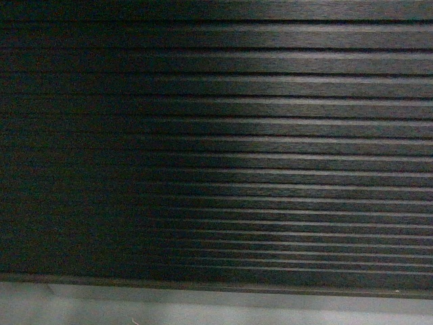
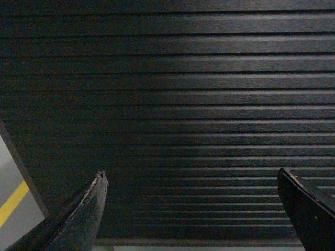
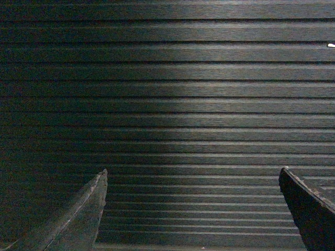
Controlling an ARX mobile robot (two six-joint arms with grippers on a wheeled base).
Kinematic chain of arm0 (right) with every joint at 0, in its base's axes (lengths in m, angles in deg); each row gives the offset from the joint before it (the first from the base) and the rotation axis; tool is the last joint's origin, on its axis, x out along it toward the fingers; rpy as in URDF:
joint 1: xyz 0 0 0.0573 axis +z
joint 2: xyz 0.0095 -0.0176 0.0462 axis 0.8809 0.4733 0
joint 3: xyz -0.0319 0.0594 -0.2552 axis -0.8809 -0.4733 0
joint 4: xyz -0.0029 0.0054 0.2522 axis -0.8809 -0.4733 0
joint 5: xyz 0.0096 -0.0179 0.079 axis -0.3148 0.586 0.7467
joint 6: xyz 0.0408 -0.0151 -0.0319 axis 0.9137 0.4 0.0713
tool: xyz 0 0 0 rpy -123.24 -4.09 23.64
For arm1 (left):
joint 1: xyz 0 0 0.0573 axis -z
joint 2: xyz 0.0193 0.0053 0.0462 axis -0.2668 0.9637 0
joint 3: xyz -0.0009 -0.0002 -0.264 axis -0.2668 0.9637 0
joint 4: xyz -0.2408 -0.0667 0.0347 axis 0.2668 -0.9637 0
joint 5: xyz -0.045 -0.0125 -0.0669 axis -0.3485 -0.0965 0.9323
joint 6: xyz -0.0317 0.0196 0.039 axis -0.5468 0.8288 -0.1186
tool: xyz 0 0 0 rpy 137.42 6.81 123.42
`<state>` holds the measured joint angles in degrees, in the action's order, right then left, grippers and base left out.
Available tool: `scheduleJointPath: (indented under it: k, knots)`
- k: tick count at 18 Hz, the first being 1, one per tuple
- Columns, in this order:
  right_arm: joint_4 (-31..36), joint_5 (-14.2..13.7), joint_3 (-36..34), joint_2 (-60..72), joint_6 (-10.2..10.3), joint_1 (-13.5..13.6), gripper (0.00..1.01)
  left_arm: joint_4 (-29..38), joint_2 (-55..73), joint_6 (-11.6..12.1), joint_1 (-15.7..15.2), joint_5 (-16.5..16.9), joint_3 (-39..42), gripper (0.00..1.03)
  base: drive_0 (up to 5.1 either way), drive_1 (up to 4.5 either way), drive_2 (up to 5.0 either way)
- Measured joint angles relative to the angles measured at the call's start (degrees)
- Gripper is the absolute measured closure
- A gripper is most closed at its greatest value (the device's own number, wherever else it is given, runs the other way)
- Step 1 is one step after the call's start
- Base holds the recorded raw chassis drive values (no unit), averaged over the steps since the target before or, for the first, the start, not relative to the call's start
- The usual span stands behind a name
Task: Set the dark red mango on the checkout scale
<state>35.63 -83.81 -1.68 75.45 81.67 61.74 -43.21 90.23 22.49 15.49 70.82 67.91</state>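
I am facing the checkout (image 1: 216,135) — my left gripper (image 2: 191,180) and right gripper (image 3: 192,178) are both gaping wide, holding nothing.

No text, label, brand, number or sign can be read in any of the three views. The ribbed dark front panel of the checkout (image 1: 216,135) fills each view and bears no lettering. The small white fleck at the far right edge of the right wrist view is too small to tell as writing. The yellow stripe (image 2: 11,203) on the floor at the left carries no characters.
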Motion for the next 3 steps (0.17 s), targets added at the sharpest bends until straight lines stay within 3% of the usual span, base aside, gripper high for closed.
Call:
scheduleJointPath:
  k: [3]
  knots:
    - [0.0, 0.0, 0.0, 0.0, 0.0, 0.0, 0.03, 0.0, 0.0, 0.0, 0.0, 0.0, 0.0, 0.05, 0.0, 0.00, 0.0]
